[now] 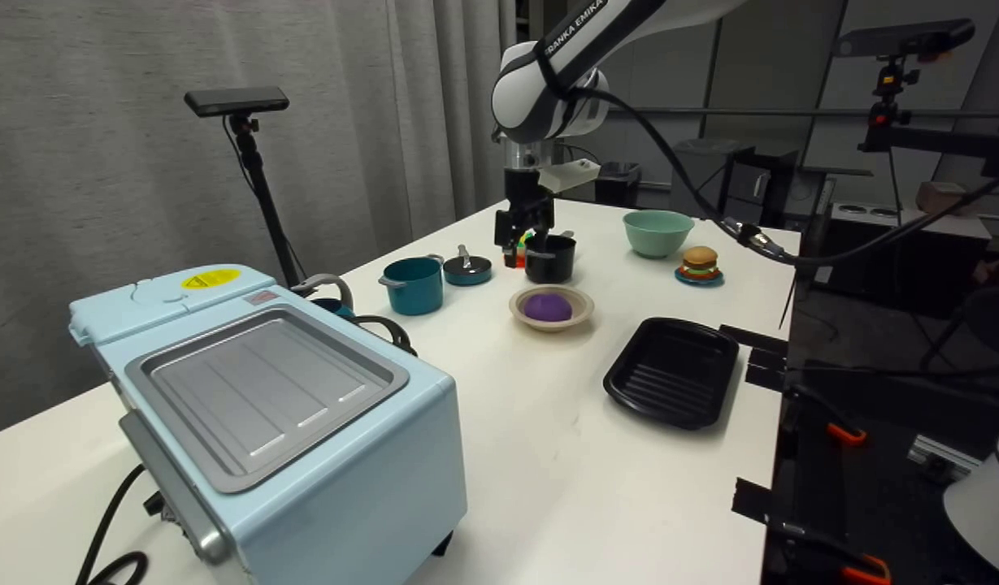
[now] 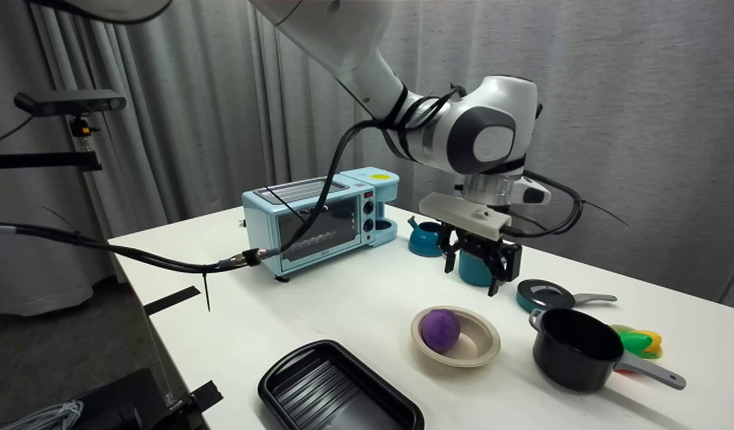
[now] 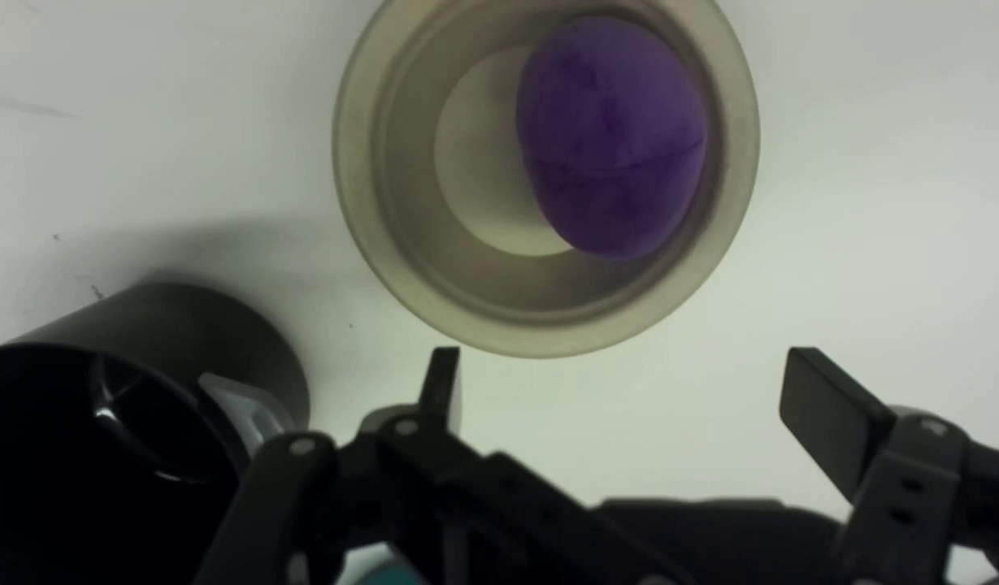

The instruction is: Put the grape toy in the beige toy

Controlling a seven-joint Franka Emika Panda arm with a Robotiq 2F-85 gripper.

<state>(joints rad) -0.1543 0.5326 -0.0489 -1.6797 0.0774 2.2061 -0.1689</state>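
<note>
The purple grape toy [image 1: 548, 308] lies inside the beige toy [image 1: 550, 327], a shallow round bowl on the white table. In an exterior view the grape toy [image 2: 441, 330] rests against one side of the beige bowl [image 2: 486, 353]. The wrist view shows the grape toy [image 3: 613, 138] in the beige bowl [image 3: 540, 335], touching its inner wall, with bare bowl floor beside it. My gripper [image 2: 472, 282] is open and empty, raised above the table beside the bowl. In the wrist view the open fingers [image 3: 627, 361] are apart with nothing between them.
A black pot [image 2: 576, 352] stands close to the bowl, with toy vegetables [image 2: 639, 342] behind it. A teal pot [image 1: 415, 288], a small pan [image 2: 544, 295] and a kettle [image 2: 425, 240] stand nearby. A black tray [image 1: 674, 370], green bowl [image 1: 658, 233], burger [image 1: 700, 262] and blue oven [image 1: 361, 463] surround.
</note>
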